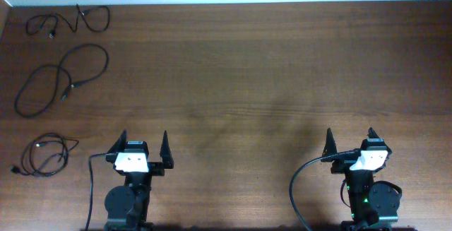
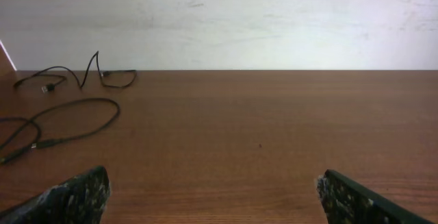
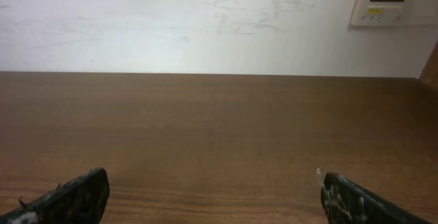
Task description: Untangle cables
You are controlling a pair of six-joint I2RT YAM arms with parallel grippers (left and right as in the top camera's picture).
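Note:
Three thin black cables lie apart at the table's left side. One cable [image 1: 78, 20] snakes along the far left edge and also shows in the left wrist view [image 2: 102, 75]. A second cable [image 1: 62, 79] forms a large loose loop below it, seen in the left wrist view too [image 2: 75, 121]. A third cable [image 1: 46, 155] is coiled small near the front left. My left gripper [image 1: 145, 144] is open and empty, right of the coiled cable. My right gripper [image 1: 349, 138] is open and empty at the front right, far from all cables.
The brown wooden table [image 1: 268, 75] ends at a pale wall along its far edge. A white wall panel [image 3: 397, 1] shows at the upper right of the right wrist view. Thick black arm cables [image 1: 300, 188] run beside each arm base.

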